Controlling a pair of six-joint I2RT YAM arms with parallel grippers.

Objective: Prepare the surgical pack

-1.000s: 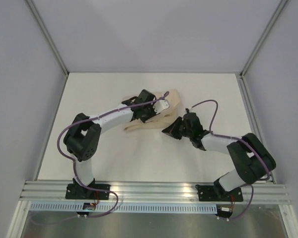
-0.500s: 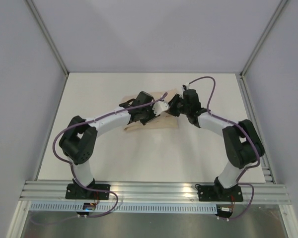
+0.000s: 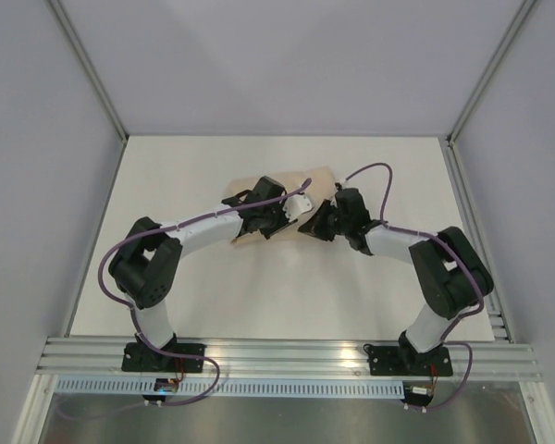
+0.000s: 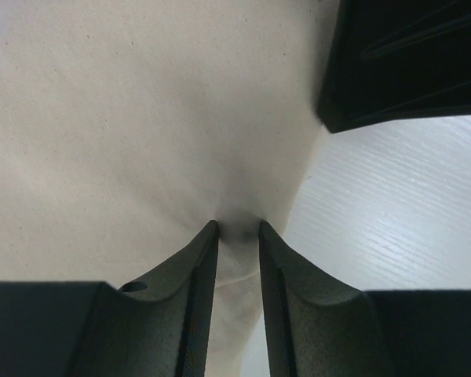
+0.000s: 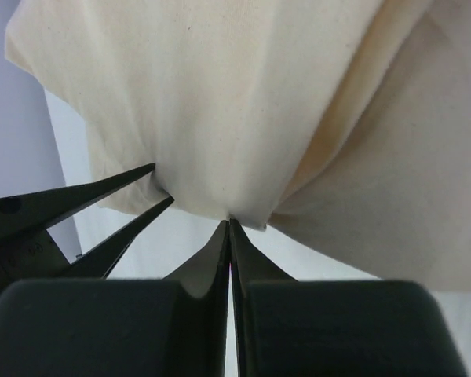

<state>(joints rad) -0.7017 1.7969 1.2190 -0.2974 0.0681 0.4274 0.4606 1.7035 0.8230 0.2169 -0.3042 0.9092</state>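
Observation:
The tan cloth sheet (image 3: 320, 178) lies bunched at the table's middle, mostly under both arms. My left gripper (image 3: 287, 217) is part open over the cloth (image 4: 141, 141), with nothing pinched between its fingertips (image 4: 237, 228). My right gripper (image 3: 311, 227) is right beside it, with its jaws (image 5: 230, 220) shut on an edge of the cloth (image 5: 220, 94). The left gripper's fingers (image 5: 102, 196) show at the left of the right wrist view. The steel tray, scissors, tweezers, pads and green packets are hidden or out of view.
The white table (image 3: 259, 287) has grey walls on three sides and aluminium posts at the back corners. A metal rail (image 3: 287, 356) runs along the near edge by the arm bases. The right gripper's black body (image 4: 408, 55) sits close beside the left gripper.
My right gripper swung up to the cloth's far right part, then came back down-left next to the left gripper. The cloth is more gathered and less spread than before.

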